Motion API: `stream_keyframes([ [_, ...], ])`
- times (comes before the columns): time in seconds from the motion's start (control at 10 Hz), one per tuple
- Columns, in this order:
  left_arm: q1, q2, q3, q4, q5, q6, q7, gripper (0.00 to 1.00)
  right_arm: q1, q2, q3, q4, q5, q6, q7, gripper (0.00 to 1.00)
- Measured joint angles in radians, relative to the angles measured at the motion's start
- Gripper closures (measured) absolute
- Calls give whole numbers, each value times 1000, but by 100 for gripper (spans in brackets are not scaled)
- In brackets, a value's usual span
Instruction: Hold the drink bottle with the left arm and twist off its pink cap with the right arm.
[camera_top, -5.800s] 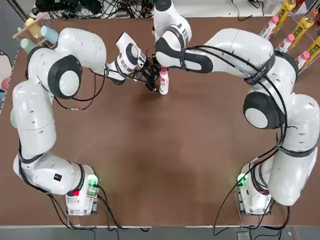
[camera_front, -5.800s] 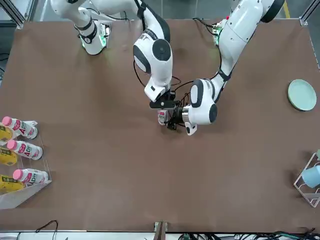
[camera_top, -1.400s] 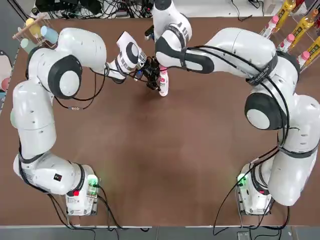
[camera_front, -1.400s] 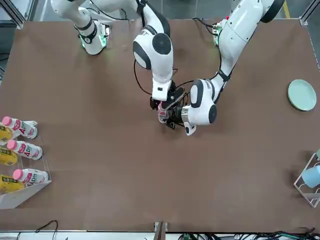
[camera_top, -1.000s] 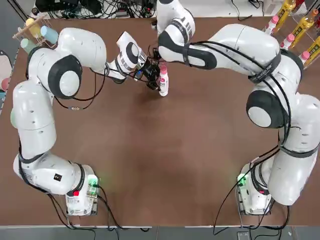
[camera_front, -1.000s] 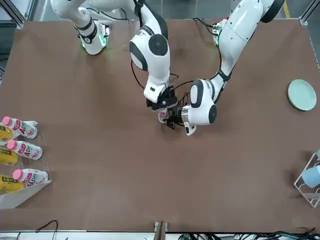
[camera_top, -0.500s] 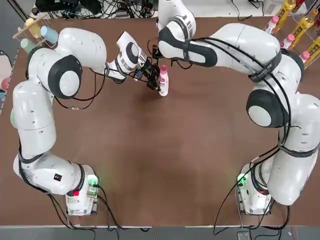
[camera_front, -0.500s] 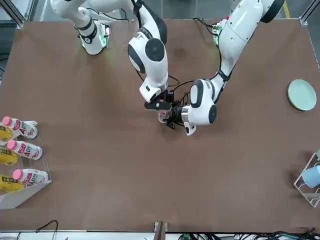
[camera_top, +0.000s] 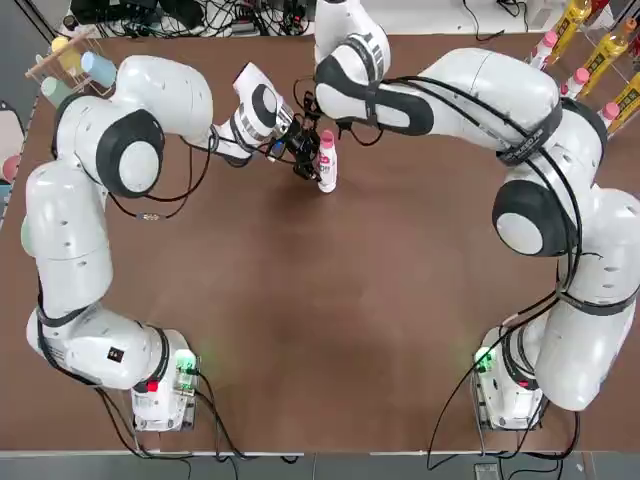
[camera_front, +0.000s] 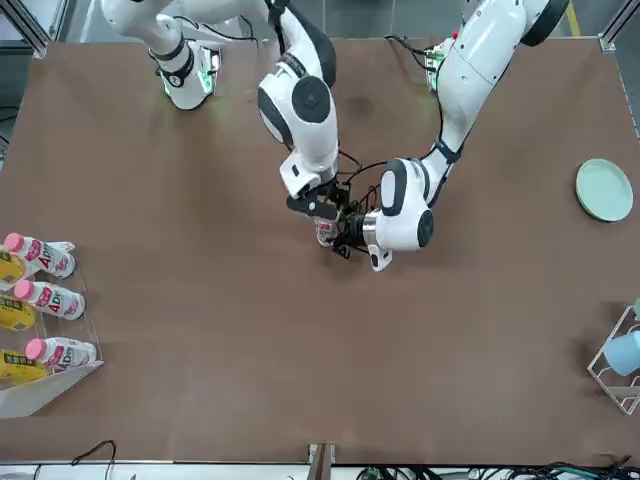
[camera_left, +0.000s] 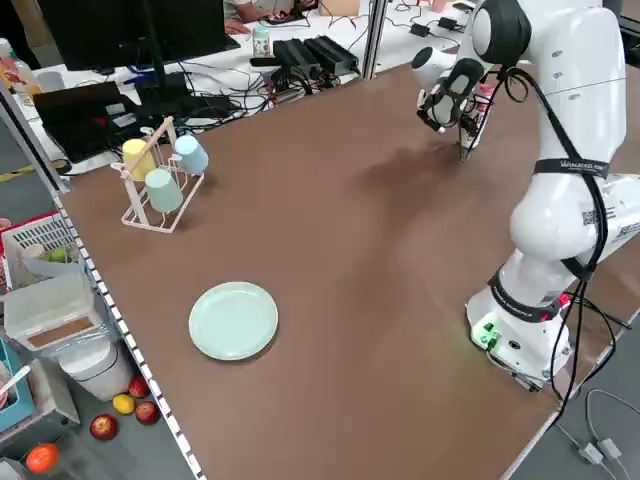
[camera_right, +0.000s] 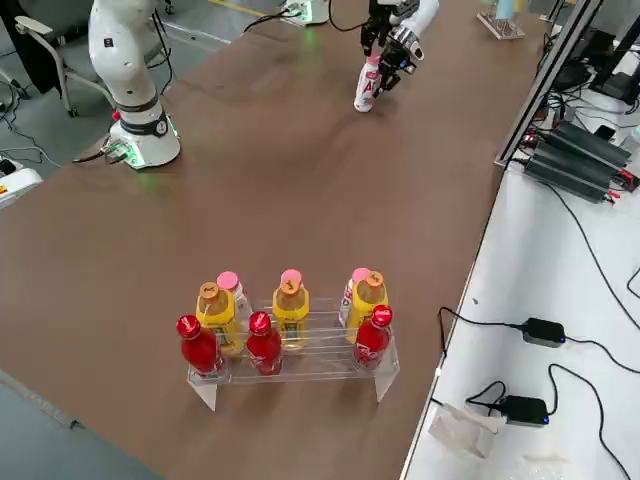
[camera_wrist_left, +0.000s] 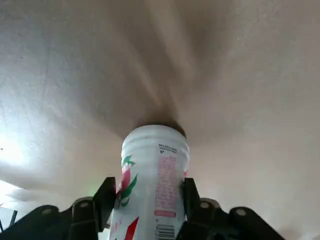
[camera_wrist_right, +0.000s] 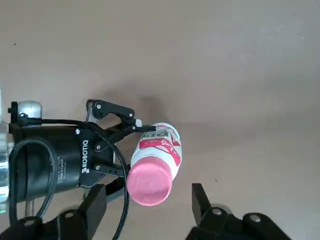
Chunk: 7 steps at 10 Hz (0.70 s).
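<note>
We find the drink bottle (camera_top: 326, 165) standing upright on the brown table (camera_top: 330, 330), in the upper middle of the top view, just left of centre in the front view. The pink cap (camera_wrist_right: 149, 181) sits on its neck.

The left gripper (camera_wrist_left: 145, 200) reaches in sideways and is clamped on the bottle's body; in the left wrist view both pads (camera_wrist_left: 106, 197) press against the white plastic and its red-and-green label. In the top view this gripper lies just left of the bottle.

The right gripper (camera_wrist_right: 146, 199) hangs above the bottle with its fingers spread; in the right wrist view the cap shows between the two fingertips (camera_wrist_right: 95, 201) with clear gaps on either side, so nothing is gripped. The right arm (camera_top: 470, 90) arches across the upper right of the top view.

Elsewhere: a rack of bottles (camera_right: 290, 325) at the lower left of the front view, a green plate (camera_front: 604, 190) at its right edge, a cup rack (camera_left: 160, 170) at the upper left of the left side view.
</note>
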Motion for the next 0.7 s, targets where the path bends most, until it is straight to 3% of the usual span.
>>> stream_keyframes([
  [0.7, 0, 1, 0, 1, 0, -2, 0, 40, 12, 7, 2, -5, 0, -4, 59, 25],
])
